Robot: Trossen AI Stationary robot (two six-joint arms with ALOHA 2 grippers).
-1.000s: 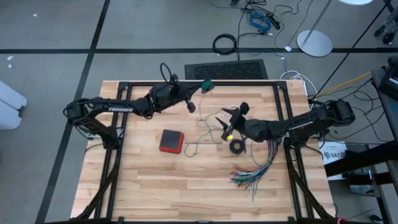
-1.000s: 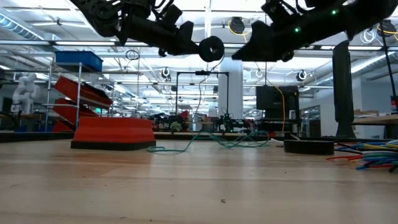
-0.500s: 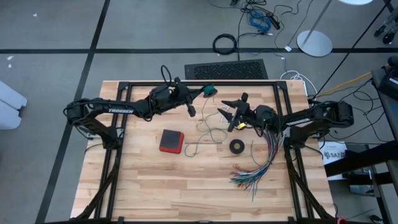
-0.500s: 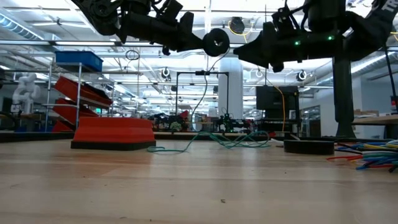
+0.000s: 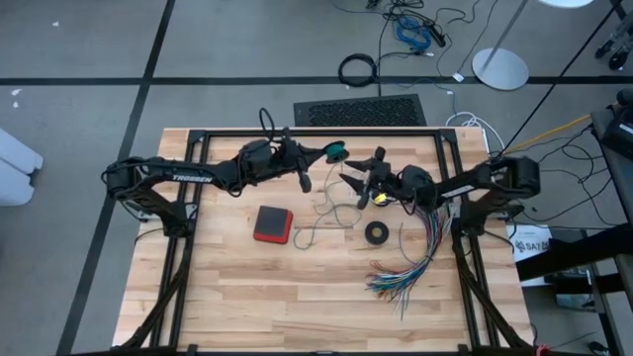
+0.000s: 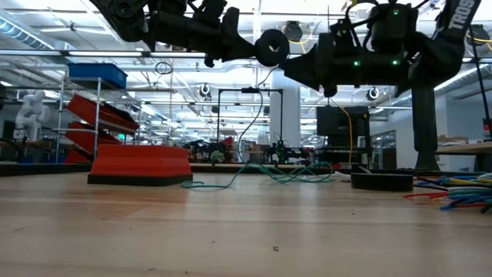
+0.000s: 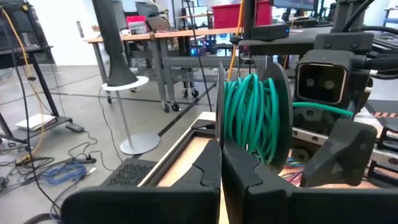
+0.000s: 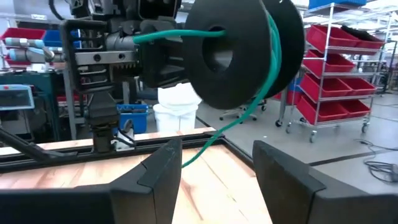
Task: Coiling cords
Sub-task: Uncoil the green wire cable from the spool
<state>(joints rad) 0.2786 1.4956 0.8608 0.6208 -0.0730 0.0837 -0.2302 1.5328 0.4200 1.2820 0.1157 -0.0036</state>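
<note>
1. Nearest the front edge of the table (image 5: 247, 307), right side, sits the fanned bundle of multicoloured wires (image 5: 406, 272). Nobody's touching it; looks parked out of the way, since it's not part of the coiling job.

2. Going farther in, around mid-table: a red block (image 5: 272, 224) on the left and a small black ring (image 5: 376, 232) to its right, both flat on the wood and both idle. Between them the loose tail of the teal-green cord (image 5: 318, 233) snakes across the boards, which I'd guess is the slack waiting to be wound up. There's pale cord mixed in there too, probably the white one, but I can't really trace it.

3. Farther back, above the table, the right gripper (image 5: 361, 183) hangs with its fingers about half open and nothing between them. It points straight at the spool, so my read is it's lining up to catch the strand and guide it.

4. Farthest back, near the far edge, the left gripper (image 5: 321, 150) is clamped tight on the flange of a black spool (image 8: 245, 46), holding it up in the air. Teal-green cord is already wrapped around the core, with one strand dropping to the table. Holding it high presumably keeps the strand taut and free to feed on.
</note>
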